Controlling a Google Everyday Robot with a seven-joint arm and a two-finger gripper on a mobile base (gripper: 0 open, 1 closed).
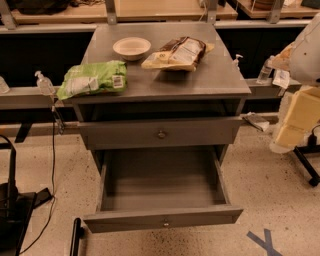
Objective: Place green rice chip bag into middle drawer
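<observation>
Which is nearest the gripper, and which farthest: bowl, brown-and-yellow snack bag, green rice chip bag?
The gripper is at the right edge.
1. brown-and-yellow snack bag, tabletop right
2. bowl, back centre
3. green rice chip bag, left edge

Speckled beige floor (272, 185) marked with a blue tape cross (265, 242). A grey cabinet (220, 75) stands before wooden bench tops (160, 9) and a grey metal rail (20, 95), under warm light.
</observation>
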